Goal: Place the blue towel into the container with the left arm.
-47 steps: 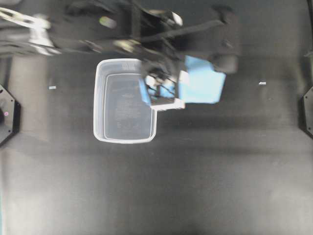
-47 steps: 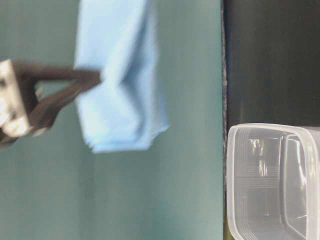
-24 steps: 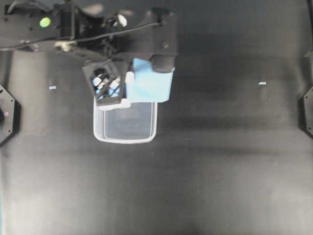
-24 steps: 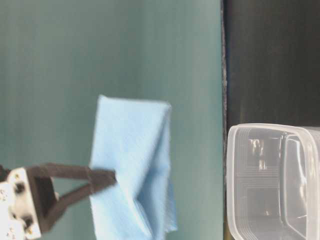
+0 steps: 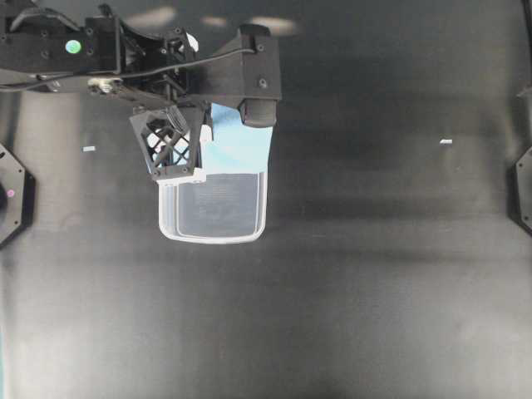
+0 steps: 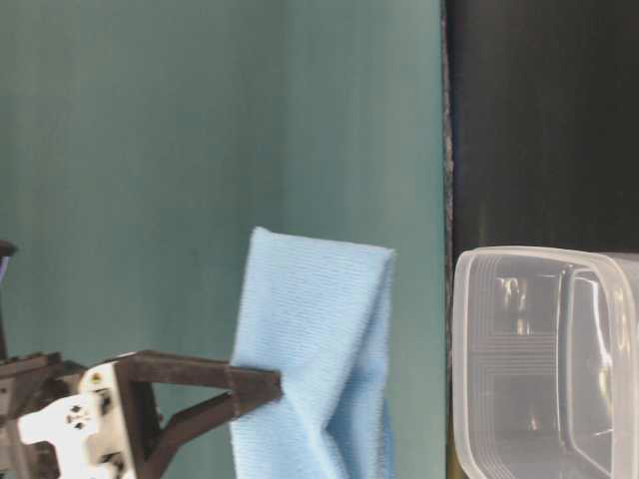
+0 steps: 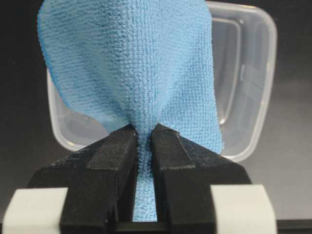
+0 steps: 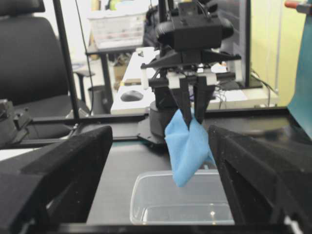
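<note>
One arm does the work here. At the left of the overhead view, the left arm reaches in from the far left edge, and its left gripper is clenched on the blue towel. The wrist view shows the two black fingers pinching a gathered fold, so the cloth hangs as a loose drape, not a flat square. Held by one pinch, the towel likely falls narrow enough to pass inside the rim.

Moving right, the container stands on the dark table, its far end hidden beneath the gripper and cloth. In the right wrist view the towel's lowest corner hangs above the container, seemingly just clear of the rim; no view shows contact. The task stands at the carry-over stage: the towel is above the tub's far end, not yet inside. Lowering and release would seem to remain.

Faint embossed print shows on the container floor; it is too small to read. No brand or label is legible.

At the far right, the right gripper frames its own view with fingers spread apart, grasping nothing.
</note>
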`<move>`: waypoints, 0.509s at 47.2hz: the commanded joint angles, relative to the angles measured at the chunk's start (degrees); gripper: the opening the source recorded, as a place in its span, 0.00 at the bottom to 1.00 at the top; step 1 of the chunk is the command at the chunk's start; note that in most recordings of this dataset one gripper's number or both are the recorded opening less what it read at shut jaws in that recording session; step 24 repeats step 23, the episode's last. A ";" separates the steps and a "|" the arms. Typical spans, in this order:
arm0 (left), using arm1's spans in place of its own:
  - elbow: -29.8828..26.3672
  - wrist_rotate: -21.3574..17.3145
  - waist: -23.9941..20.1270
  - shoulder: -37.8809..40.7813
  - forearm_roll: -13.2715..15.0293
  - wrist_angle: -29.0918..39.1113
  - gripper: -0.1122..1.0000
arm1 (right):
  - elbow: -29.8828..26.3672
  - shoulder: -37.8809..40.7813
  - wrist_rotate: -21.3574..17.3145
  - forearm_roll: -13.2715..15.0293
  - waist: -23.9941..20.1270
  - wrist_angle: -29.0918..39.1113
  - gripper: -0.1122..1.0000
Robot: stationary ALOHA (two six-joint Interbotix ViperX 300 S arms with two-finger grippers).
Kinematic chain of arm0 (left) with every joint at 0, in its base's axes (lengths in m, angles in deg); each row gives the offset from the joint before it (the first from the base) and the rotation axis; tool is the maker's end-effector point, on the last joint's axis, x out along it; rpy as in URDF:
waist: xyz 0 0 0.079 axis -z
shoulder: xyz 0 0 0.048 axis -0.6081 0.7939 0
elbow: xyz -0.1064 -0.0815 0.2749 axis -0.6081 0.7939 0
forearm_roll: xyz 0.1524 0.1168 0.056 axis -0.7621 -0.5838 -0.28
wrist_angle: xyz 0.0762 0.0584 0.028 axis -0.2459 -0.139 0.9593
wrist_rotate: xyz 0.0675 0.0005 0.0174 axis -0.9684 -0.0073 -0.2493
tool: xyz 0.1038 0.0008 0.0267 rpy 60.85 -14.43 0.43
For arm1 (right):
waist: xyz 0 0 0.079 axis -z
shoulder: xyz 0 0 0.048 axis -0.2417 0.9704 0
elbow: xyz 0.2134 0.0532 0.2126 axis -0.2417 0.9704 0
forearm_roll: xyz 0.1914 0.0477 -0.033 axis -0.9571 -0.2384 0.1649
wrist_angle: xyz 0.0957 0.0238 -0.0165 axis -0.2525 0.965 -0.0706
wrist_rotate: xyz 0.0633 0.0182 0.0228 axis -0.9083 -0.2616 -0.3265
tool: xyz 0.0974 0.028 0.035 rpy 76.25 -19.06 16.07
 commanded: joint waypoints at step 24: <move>2.72 0.09 1.32 -1.85 -0.26 -6.33 0.87 | -0.44 0.26 -0.09 -0.09 -0.09 -0.26 0.79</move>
